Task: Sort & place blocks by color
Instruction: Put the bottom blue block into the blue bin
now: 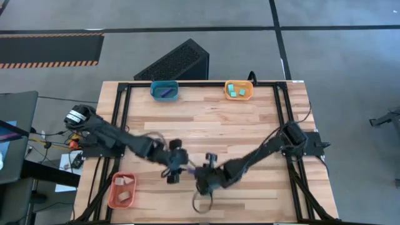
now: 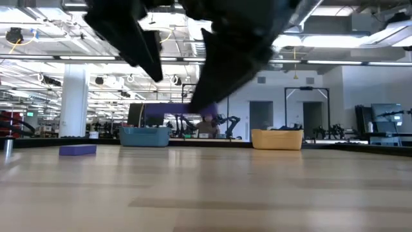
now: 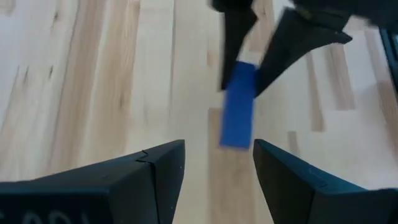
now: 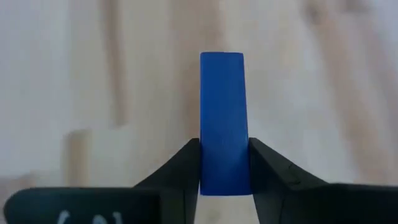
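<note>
Right pincer (image 4: 224, 171) pinching one dark blue bar (image 4: 222, 121), left pincer (image 3: 217, 171) spread, three trays (image 1: 164, 91).

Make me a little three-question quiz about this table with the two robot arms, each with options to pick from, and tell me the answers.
1. Where is the teal tray?
A. at the table's far edge, beside the orange tray
B. at the near left corner
C. between the two grippers

2. What colour is the bar in the right gripper?
A. tan
B. dark blue
C. light cyan

3. How does the left gripper stand?
A. clamped on a block
B. open, holding nothing
C. inside a tray

Answers:
1 A: the high view shows both trays along the far edge.
2 B: the right wrist view shows a blue bar pinched between the fingers.
3 B: the left wrist view shows spread fingers with nothing gripped between them.
</note>
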